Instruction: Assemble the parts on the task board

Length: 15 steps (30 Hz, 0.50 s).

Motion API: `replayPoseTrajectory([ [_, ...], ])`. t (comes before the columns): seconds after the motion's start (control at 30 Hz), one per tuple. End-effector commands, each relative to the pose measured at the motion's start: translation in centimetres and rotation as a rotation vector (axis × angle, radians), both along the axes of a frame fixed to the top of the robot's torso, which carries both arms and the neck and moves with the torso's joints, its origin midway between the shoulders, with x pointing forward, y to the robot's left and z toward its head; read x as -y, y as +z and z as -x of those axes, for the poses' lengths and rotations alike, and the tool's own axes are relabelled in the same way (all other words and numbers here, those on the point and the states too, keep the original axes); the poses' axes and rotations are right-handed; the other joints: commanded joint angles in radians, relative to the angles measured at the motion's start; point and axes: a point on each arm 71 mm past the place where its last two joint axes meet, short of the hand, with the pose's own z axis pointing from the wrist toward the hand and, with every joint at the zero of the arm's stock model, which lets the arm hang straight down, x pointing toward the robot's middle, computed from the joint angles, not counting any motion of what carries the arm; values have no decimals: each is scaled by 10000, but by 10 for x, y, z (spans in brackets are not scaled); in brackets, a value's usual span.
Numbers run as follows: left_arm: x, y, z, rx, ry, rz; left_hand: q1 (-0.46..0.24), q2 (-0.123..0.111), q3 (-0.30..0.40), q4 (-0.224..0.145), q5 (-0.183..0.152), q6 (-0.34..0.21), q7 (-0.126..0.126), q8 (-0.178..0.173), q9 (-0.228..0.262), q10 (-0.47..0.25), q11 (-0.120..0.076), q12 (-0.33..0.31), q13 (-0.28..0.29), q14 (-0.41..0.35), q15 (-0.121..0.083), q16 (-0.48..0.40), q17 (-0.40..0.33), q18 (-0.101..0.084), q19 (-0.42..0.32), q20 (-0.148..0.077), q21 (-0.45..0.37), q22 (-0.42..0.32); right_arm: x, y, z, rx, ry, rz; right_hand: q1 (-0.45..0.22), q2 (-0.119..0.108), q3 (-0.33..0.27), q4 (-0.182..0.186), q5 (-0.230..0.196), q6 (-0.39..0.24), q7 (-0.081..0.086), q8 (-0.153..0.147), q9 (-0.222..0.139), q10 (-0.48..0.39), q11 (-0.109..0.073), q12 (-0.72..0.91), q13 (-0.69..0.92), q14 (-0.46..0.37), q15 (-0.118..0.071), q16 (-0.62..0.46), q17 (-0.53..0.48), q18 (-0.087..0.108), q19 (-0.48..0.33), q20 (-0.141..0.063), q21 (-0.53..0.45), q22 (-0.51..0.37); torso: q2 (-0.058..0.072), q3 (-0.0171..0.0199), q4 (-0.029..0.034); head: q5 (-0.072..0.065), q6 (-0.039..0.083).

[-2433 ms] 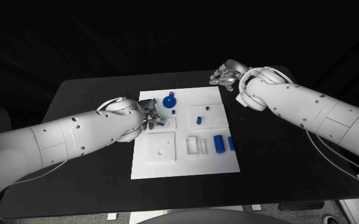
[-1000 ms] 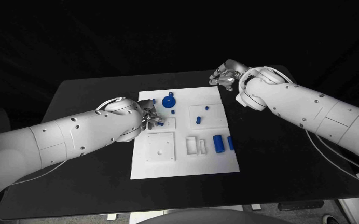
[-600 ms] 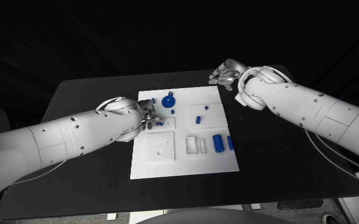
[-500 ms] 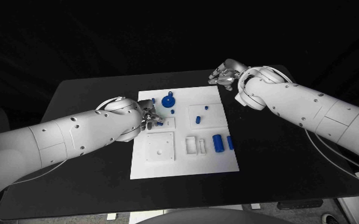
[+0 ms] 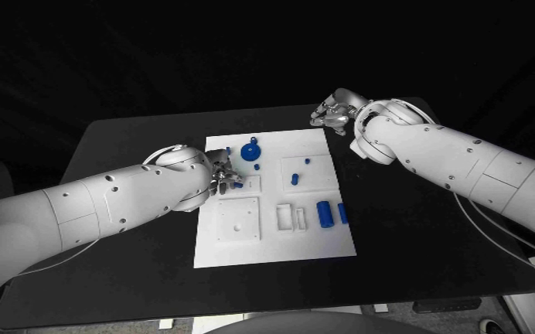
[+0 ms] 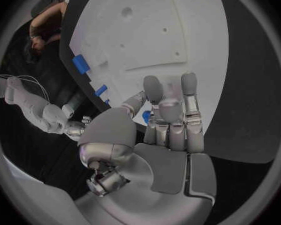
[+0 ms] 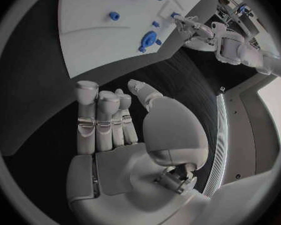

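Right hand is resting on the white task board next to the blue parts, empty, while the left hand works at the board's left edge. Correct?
Not quite. The right hand is empty, but it is off the task board, over the black table past the board's far right corner, as the head view shows. The left hand is indeed at the board's left edge.

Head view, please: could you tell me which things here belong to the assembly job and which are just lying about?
Job: task board; round blue part; blue cylinder; small blue pegs; left hand, at the board's edge.
Not in use: black table; right hand, off the board, holding nothing.
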Motion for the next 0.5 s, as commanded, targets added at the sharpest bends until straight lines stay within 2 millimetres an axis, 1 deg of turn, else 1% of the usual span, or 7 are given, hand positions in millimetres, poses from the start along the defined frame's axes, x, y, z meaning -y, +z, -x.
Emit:
replayPoseTrajectory([
  [0.03, 3, -6, 4, -281, -196, -133, -85, -150, -158, 192, -113, 2342, -1338, 37, 12, 165, -282, 34, -27, 6, -85, -13, -5, 29, 27, 25, 42, 164, -1, 0, 0, 4, 81, -29, -99, 14, 37, -33, 37, -16, 15, 42, -3, -79, -8, -67, -11, -9, 20, -35, -9, 56, 475, 8, -36, 734, -3, 2, 4, -12, 4],
  [0.17, 3, -5, 3, -263, -159, -132, -208, -287, -349, 435, -357, 2342, -1345, 37, 15, 165, -288, 30, -46, 5, -92, -28, -34, 15, 40, 13, 33, 163, -1, 0, 0, 4, 79, -29, -99, 14, 37, -33, 37, -16, 15, 42, -3, -79, -8, -67, -11, -9, 20, -35, -9, 56, 475, 8, -36, 734, -1, 1, 4, -21, 13],
  [0.27, 3, -5, 3, -249, -130, -126, -267, -354, -441, 576, -417, 2341, -1346, 37, 19, 165, -290, 31, -59, 4, -95, -34, -45, 7, 49, 5, 25, 164, -1, 0, 0, 2, 80, -28, -99, 14, 37, -33, 37, -16, 15, 42, -3, -79, -8, -67, -11, -9, 20, -35, -9, 56, 475, 8, -36, 734, 1, -1, -3, -18, 14],
  [0.5, 2, -5, 2, -216, -78, -111, -339, -466, -527, 686, -474, 2329, -1348, 35, 22, 165, -295, 23, -76, -3, -104, -55, -82, 2, 55, -4, 12, 161, -1, 0, 0, -8, 79, -27, -98, 7, 45, -45, 38, -7, 14, 43, -2, -77, -9, -66, -13, -8, 19, -35, -10, 54, 477, 7, -30, 736, -1, -2, -4, -23, 17],
])
